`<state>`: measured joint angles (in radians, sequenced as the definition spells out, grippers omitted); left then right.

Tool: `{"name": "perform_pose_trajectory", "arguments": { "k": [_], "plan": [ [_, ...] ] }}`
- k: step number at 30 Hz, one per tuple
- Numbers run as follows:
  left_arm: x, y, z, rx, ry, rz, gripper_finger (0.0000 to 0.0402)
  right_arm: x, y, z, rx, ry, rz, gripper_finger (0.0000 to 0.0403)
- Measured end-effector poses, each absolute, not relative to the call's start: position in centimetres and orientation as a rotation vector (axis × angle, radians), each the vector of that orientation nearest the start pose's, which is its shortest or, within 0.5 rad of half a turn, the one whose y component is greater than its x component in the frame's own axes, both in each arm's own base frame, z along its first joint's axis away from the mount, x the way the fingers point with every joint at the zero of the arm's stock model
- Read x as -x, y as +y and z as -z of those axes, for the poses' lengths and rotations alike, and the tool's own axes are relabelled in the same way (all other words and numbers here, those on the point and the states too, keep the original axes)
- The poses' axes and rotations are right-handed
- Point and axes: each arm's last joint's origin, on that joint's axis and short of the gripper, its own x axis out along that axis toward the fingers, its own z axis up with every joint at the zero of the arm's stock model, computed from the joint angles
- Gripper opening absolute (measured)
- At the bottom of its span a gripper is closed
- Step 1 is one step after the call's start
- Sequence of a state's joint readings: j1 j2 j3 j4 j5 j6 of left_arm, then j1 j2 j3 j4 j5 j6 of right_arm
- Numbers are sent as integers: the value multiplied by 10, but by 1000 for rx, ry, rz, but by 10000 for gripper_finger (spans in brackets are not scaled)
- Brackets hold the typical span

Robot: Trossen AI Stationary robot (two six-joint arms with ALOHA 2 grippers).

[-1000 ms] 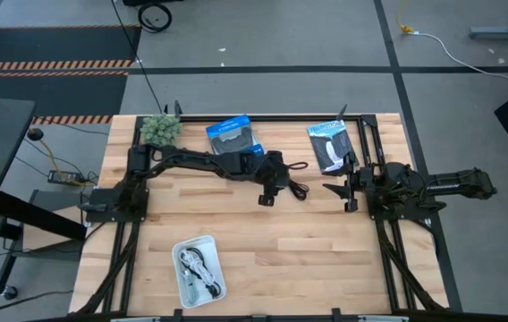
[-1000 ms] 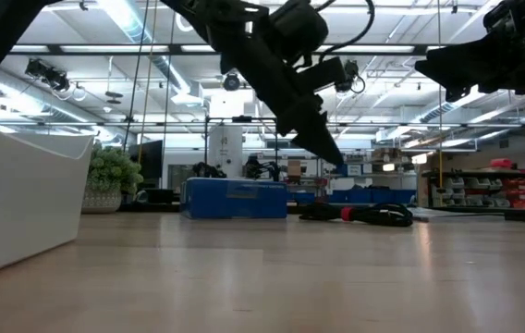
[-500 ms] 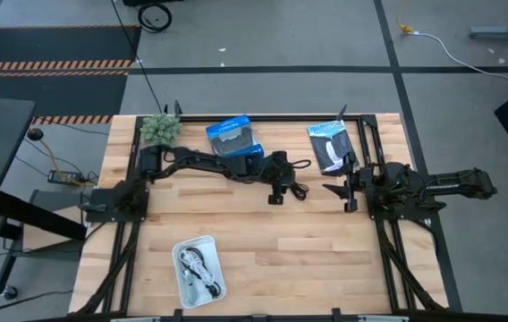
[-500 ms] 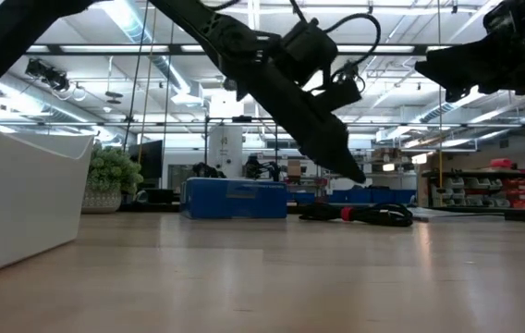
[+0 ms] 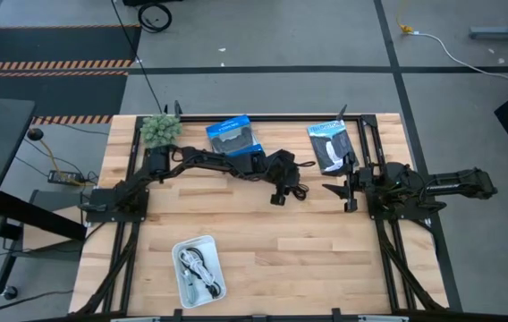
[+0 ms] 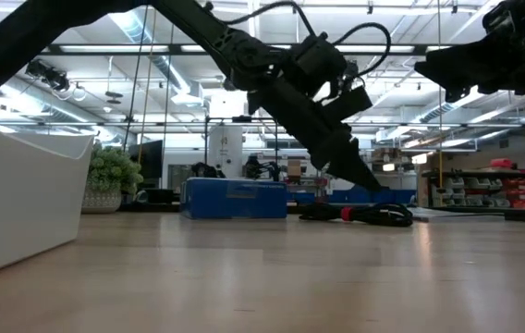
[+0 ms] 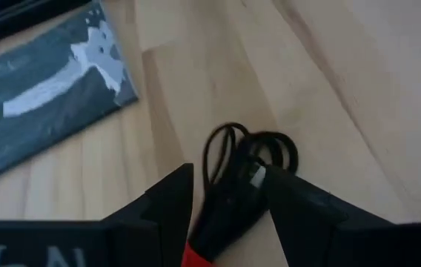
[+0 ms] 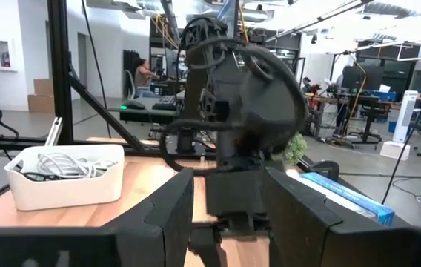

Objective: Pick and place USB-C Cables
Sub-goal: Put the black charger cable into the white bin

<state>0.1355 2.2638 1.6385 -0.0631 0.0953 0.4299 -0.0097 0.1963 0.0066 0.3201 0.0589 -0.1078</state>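
Note:
A red-and-black USB-C cable bundle (image 5: 297, 190) lies flat on the wooden table, right of centre; the low view shows it as cable bundle (image 6: 360, 214). My left gripper (image 5: 281, 195) hovers over it, open and slanting down. In the left wrist view my left gripper (image 7: 227, 172) has a finger on either side of the cable's black loops (image 7: 251, 152) without touching them. Other cables (image 5: 198, 266) lie in a white tray (image 5: 182, 246) near the front edge. My right gripper (image 5: 339, 190) waits open, raised, at the table's right.
A blue box (image 5: 233, 136) and a flat black-and-blue packet (image 5: 330, 146) lie along the far edge, with a small green plant (image 5: 159, 128) at the far left corner. Bare wood spans the middle between the tray and the arms.
My left gripper has moved toward the table's right and come down toward the red-and-black cable, staying open. The cable has not moved.

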Motion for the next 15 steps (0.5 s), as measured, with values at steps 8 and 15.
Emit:
{"name": "perform_pose_trajectory", "arguments": {
  "k": [8,15],
  "plan": [
    [-498,65,-127,-327,677,143,176,-109,-3,-180,104,-127,76,169],
    [-499,65,-112,-315,700,147,175,-109,-3,-180,104,-126,76,169]
  ]
}}
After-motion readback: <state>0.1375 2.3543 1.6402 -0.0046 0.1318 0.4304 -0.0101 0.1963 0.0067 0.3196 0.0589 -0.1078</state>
